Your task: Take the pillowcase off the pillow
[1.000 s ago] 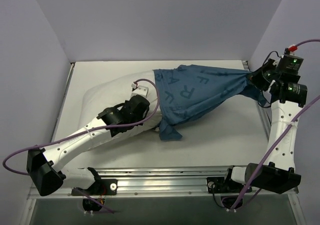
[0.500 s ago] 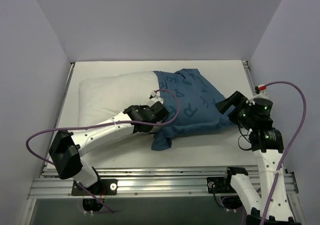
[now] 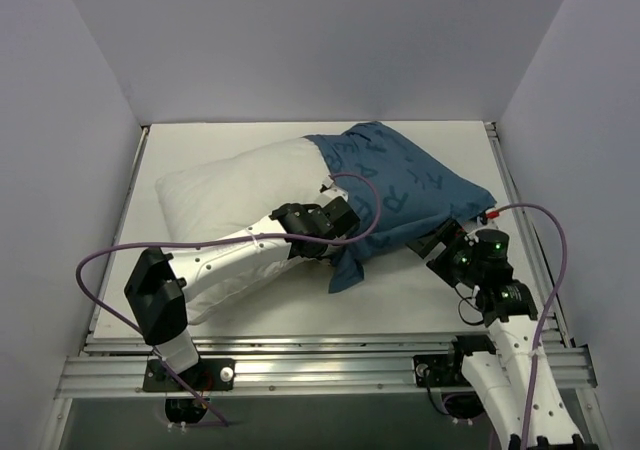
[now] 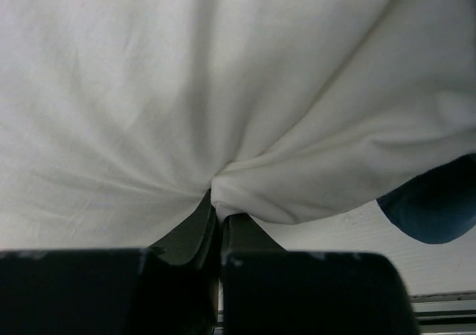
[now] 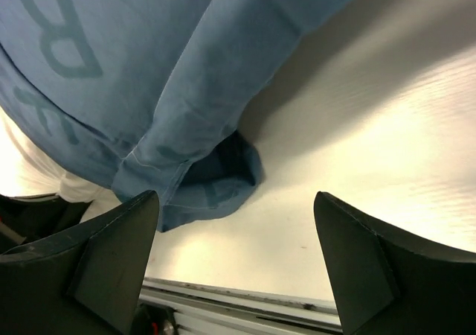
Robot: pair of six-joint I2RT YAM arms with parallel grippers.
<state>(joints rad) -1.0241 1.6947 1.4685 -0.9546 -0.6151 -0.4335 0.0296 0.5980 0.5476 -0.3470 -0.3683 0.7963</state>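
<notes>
The white pillow (image 3: pixel 220 192) lies across the table's left and middle, its right half still inside the dark-blue lettered pillowcase (image 3: pixel 405 185). A loose corner of the pillowcase hangs down at the front. My left gripper (image 3: pixel 338 238) sits at the pillow's front edge beside that corner. In the left wrist view it (image 4: pixel 219 205) is shut, pinching a fold of the pillow (image 4: pixel 223 89), with a bit of pillowcase (image 4: pixel 439 208) at the right. My right gripper (image 3: pixel 440 245) is open just off the pillowcase's near right edge. In its own view the right gripper (image 5: pixel 236 201) holds nothing, and the pillowcase (image 5: pixel 149 67) bulges above it.
White walls close in the table (image 3: pixel 430 295) on the left, back and right. An aluminium rail (image 3: pixel 330 355) runs along the near edge, also visible as a rail (image 5: pixel 245 298) below the right fingers. Purple cables (image 3: pixel 100 270) loop off both arms.
My right gripper let go of the stretched pillowcase end at the far right and came down to the near right, open. The pillowcase went slack. The left arm pulled the pillow rightward.
</notes>
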